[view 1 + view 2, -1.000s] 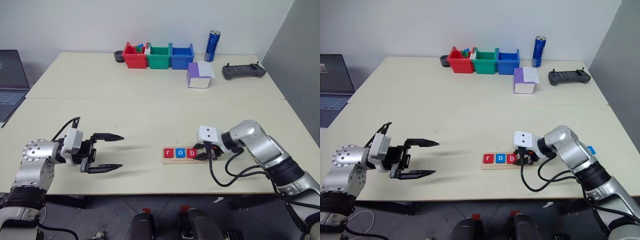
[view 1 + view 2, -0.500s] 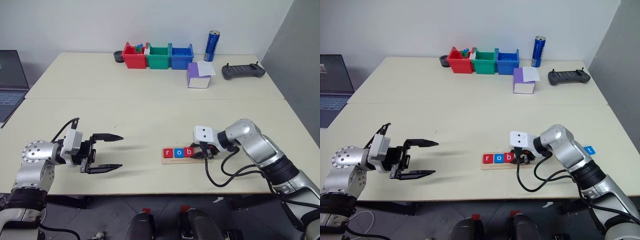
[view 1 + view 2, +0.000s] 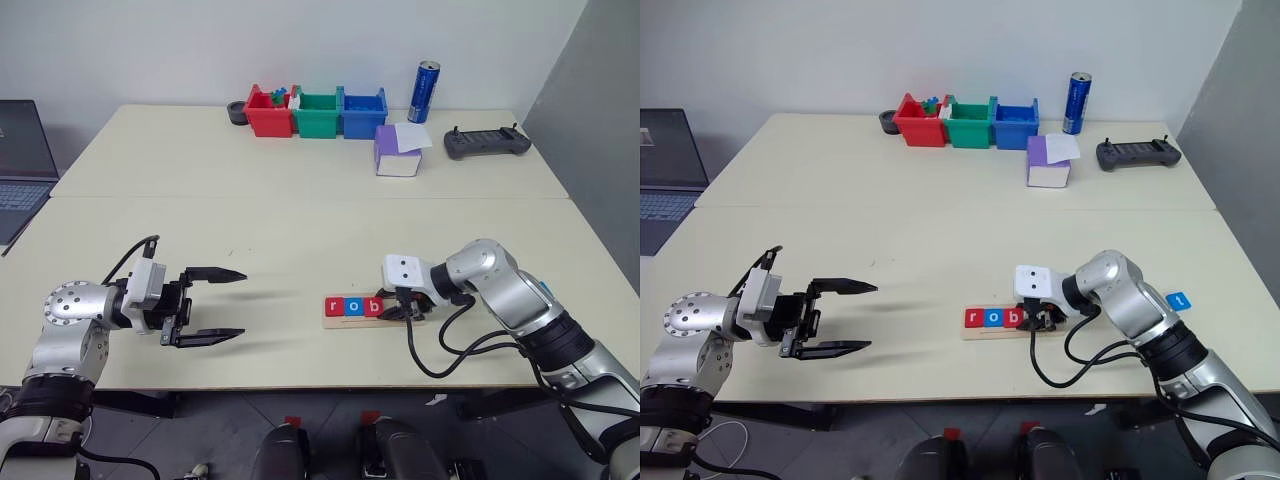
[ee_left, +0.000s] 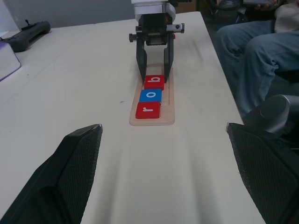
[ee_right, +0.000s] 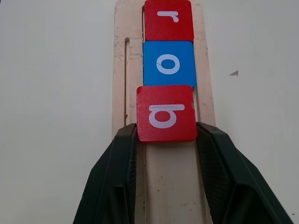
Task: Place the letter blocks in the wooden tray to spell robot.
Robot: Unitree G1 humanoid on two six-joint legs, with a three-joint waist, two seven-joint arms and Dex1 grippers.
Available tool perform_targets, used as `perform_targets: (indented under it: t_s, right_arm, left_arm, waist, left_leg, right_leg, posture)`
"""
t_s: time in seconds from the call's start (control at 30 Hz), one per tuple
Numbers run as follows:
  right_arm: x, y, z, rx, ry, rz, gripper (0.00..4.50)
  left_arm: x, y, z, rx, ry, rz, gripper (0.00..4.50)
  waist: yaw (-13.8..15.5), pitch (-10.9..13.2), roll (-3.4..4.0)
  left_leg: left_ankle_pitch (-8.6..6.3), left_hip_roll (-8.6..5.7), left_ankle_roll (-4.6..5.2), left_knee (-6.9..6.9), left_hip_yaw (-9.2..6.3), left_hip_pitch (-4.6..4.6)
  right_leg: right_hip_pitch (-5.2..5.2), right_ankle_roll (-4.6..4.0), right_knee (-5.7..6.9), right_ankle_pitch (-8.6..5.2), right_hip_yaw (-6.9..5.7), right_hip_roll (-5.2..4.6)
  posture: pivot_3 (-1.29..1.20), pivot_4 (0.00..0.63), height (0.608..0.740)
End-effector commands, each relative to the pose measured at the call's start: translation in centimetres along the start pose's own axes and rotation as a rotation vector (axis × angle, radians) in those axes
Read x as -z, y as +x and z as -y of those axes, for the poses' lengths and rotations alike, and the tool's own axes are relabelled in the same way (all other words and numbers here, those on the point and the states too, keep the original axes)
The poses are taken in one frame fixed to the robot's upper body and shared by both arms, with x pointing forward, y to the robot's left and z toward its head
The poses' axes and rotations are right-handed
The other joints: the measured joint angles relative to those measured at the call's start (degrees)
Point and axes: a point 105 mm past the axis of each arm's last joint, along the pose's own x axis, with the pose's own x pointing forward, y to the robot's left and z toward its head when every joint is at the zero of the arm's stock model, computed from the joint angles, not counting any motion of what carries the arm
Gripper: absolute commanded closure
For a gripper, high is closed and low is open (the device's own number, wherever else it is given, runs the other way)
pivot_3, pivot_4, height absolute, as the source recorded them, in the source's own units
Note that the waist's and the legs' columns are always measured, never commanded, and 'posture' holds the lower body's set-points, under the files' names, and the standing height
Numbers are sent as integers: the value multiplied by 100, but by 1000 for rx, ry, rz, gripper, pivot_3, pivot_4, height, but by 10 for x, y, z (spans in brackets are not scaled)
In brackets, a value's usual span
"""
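- From the head camera we see the wooden tray (image 3: 372, 310) lying near the front edge of the table (image 3: 300, 230), with the red r tile (image 3: 335, 306) and blue o tile (image 3: 351, 306) seated at its left end. Our right gripper (image 3: 398, 309) reaches down over the third slot, and our left gripper (image 3: 215, 304) hangs well apart to the left, fingers spread wide with nothing between them.
- In the other head view a blue t tile (image 3: 1178, 300) rests on the table to the right of the tray, beyond the right arm. We cannot find the second o tile there.
- The left wrist camera looks along the tray: r, o and the red b tile (image 4: 154, 82) sit in a row, and the right gripper's two black fingers straddle the b.
- The right wrist camera shows the b gripped on both sides by the part-open fingers, sitting slightly askew and shifted sideways from the o above it.
- We judge three of five letters are in place, the b not yet released or squared; the second o and the t remain.
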Motion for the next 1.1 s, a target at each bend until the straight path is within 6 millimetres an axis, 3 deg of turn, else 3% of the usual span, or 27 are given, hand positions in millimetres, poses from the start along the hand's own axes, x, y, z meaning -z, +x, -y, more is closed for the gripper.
perform_targets:
  t_s: [0.03,0.4,0.87,0.9,1.1]
  right_arm:
    - [-5,-2,7,35,-32,-5,3043]
    - [-3,-4,11,45,-36,-11,3043]
    - [-5,-3,2,-7,-27,4,3043]
    - [-5,-3,2,-7,-27,4,2325]
    - [-6,-4,2,-3,-34,4,422]
  left_arm:
    - [-7,-2,-4,-9,33,11,0]
    - [-7,-2,-4,-10,32,10,0]
    - [-6,-1,-3,-10,29,15,0]
    - [-6,-1,-3,-10,29,15,0]
    - [-5,-1,-3,-11,28,12,0]
  waist:
    - [-1,0,0]
    - [-2,0,0]
    - [-1,0,0]
    - [-2,0,0]
    - [-1,0,0]
  left_leg:
    - [0,0,0,0,0,0]
    - [0,0,0,0,0,0]
    - [0,0,0,0,0,-1]
    - [0,0,0,0,0,-1]
    - [0,0,0,0,0,-1]
  right_leg:
    - [0,0,0,0,0,0]
    - [0,0,0,0,0,0]
    - [0,0,-1,0,0,0]
    - [0,0,-1,0,0,0]
    - [0,0,-1,0,0,0]
  posture:
    - [0,150,740]
    - [0,150,740]
    - [0,150,740]
    - [0,150,740]
    - [0,150,740]
